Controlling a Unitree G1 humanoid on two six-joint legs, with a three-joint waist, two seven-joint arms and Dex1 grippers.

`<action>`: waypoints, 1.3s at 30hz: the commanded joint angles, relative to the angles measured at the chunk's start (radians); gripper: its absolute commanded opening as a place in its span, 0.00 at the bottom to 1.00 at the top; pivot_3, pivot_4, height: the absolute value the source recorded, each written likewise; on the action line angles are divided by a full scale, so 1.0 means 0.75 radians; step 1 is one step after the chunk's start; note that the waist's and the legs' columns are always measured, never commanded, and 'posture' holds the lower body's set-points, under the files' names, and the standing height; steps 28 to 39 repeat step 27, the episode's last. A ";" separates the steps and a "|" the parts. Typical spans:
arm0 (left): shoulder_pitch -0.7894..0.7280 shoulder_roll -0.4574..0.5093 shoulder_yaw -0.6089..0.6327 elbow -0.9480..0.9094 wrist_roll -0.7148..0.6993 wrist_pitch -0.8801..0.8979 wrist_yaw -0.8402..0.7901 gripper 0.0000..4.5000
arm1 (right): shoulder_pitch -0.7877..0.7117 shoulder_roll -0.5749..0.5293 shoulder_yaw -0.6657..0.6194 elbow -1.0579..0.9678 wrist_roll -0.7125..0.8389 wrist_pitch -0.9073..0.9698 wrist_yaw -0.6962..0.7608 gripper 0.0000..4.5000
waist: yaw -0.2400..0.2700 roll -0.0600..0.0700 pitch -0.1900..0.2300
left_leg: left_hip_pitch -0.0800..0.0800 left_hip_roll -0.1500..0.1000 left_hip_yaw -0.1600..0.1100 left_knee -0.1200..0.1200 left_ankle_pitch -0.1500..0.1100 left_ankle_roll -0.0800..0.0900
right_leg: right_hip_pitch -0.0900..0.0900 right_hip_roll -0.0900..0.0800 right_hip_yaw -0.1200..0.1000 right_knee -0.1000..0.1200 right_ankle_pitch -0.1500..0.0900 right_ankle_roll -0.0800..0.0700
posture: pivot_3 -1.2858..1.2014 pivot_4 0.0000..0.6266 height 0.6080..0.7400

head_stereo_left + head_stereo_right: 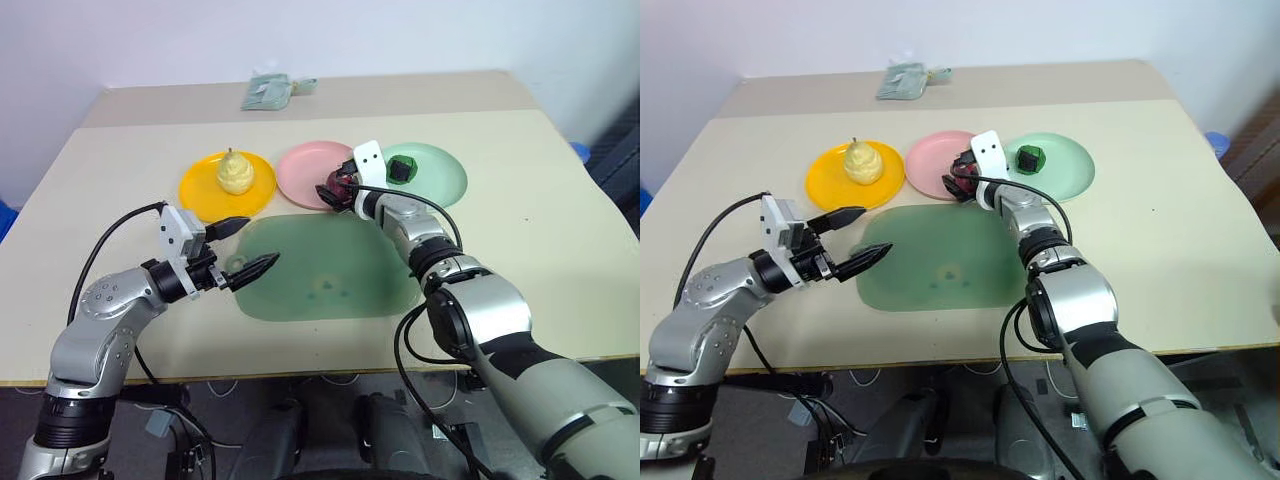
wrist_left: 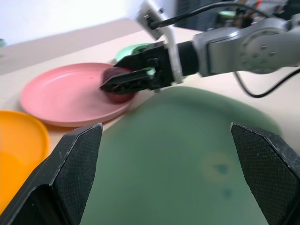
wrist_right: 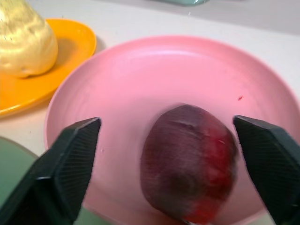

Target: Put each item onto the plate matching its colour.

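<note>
Over the pink plate (image 3: 117, 75) I've got the right gripper (image 3: 164, 154) with its fingers spread wide, one on each side of the dark red ball (image 3: 190, 161), and neither pad touches it in the right wrist view. That ball sits on the pink plate, near the rim closest to the green mat (image 1: 320, 275); its outline is smeared, so I can't say whether it rests still. From the head camera the gripper covers only part of it, and the rest shows dark red.

Left of the pink plate, the yellow-orange plate (image 1: 200, 190) carries the pale yellow pear (image 1: 234, 173), stem up. Right of the pink plate, the mint green plate (image 1: 445, 175) holds the dark green ball (image 1: 401, 168).

My left gripper (image 1: 247, 245) hangs over the mat's left edge, well apart from the pink plate, fingers parted with nothing between them.

Beyond the pink plate, at the table's (image 1: 540, 230) far edge, lies a small greenish packet (image 1: 266, 92) I can't identify.
</note>
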 commanded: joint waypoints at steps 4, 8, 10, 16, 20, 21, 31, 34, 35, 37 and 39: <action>0.028 -0.082 -0.025 -0.023 0.122 -0.110 0.098 1.00 | 0.112 -0.083 -0.068 -0.357 0.098 -0.073 0.275 0.98 | 0.009 0.000 0.000 | 0.000 0.002 0.000 0.000 0.000 -0.001 | 0.000 0.003 0.001 0.000 0.001 -0.001 | 0.52 0.24 1.00; 0.050 -0.073 -0.033 0.006 0.145 -0.149 0.055 1.00 | 0.590 -0.217 -0.016 -1.267 0.254 0.267 0.446 0.98 | 0.028 0.000 -0.001 | -0.001 0.002 -0.002 0.001 0.000 0.000 | 0.001 0.004 0.003 -0.002 0.001 -0.001 | 0.52 0.24 1.00; 0.061 -0.060 -0.035 0.014 0.139 -0.110 0.057 1.00 | 0.862 -0.338 -0.017 -1.692 0.337 0.493 0.470 0.98 | 0.038 0.001 0.000 | -0.003 0.001 -0.004 0.000 -0.002 0.001 | 0.000 0.007 0.013 -0.003 -0.001 0.002 | 0.52 0.24 1.00; 0.108 -0.047 -0.004 0.028 0.091 -0.112 0.000 1.00 | 1.489 -0.610 -0.266 -2.222 0.461 0.714 0.458 0.98 | 0.045 0.001 0.000 | -0.001 0.004 0.003 0.001 -0.003 0.002 | 0.000 0.005 0.017 -0.004 -0.002 0.003 | 0.52 0.24 1.00; 0.138 -0.046 0.015 0.030 0.073 -0.112 -0.019 1.00 | 1.694 -0.659 -0.414 -2.268 0.463 0.686 0.420 0.98 | 0.048 0.001 0.000 | 0.001 0.008 0.009 0.005 -0.004 0.001 | 0.005 0.006 0.018 -0.007 -0.008 0.004 | 0.52 0.24 1.00; 0.144 -0.046 0.021 0.030 0.062 -0.107 -0.023 1.00 | 1.716 -0.660 -0.433 -2.274 0.466 0.685 0.410 0.98 | 0.047 0.001 0.000 | 0.001 0.012 0.013 0.005 -0.004 0.001 | 0.006 0.007 0.018 -0.008 -0.008 0.004 | 0.52 0.24 1.00; 0.170 -0.023 0.024 0.042 0.032 -0.087 -0.079 1.00 | 1.698 -0.659 -0.456 -2.243 0.465 0.676 0.350 0.98 | 0.048 0.001 0.000 | 0.001 0.019 0.021 0.002 -0.004 0.002 | 0.004 0.011 0.018 -0.012 -0.002 -0.004 | 0.52 0.24 1.00; 0.170 -0.023 0.024 0.042 0.032 -0.087 -0.079 1.00 | 1.698 -0.659 -0.456 -2.243 0.465 0.676 0.350 0.98 | 0.048 0.001 0.000 | 0.001 0.019 0.021 0.002 -0.004 0.002 | 0.004 0.011 0.018 -0.012 -0.002 -0.004 | 0.52 0.24 1.00; 0.170 -0.023 0.024 0.042 0.032 -0.087 -0.079 1.00 | 1.698 -0.659 -0.456 -2.243 0.465 0.676 0.350 0.98 | 0.048 0.001 0.000 | 0.001 0.019 0.021 0.002 -0.004 0.002 | 0.004 0.011 0.018 -0.012 -0.002 -0.004 | 0.52 0.24 1.00; 0.170 -0.023 0.024 0.042 0.032 -0.087 -0.079 1.00 | 1.698 -0.659 -0.456 -2.243 0.465 0.676 0.350 0.98 | 0.048 0.001 0.000 | 0.001 0.019 0.021 0.002 -0.004 0.002 | 0.004 0.011 0.018 -0.012 -0.002 -0.004 | 0.52 0.24 1.00; 0.170 -0.023 0.024 0.042 0.032 -0.087 -0.079 1.00 | 1.698 -0.659 -0.456 -2.243 0.465 0.676 0.350 0.98 | 0.048 0.001 0.000 | 0.001 0.019 0.021 0.002 -0.004 0.002 | 0.004 0.011 0.018 -0.012 -0.002 -0.004 | 0.52 0.24 1.00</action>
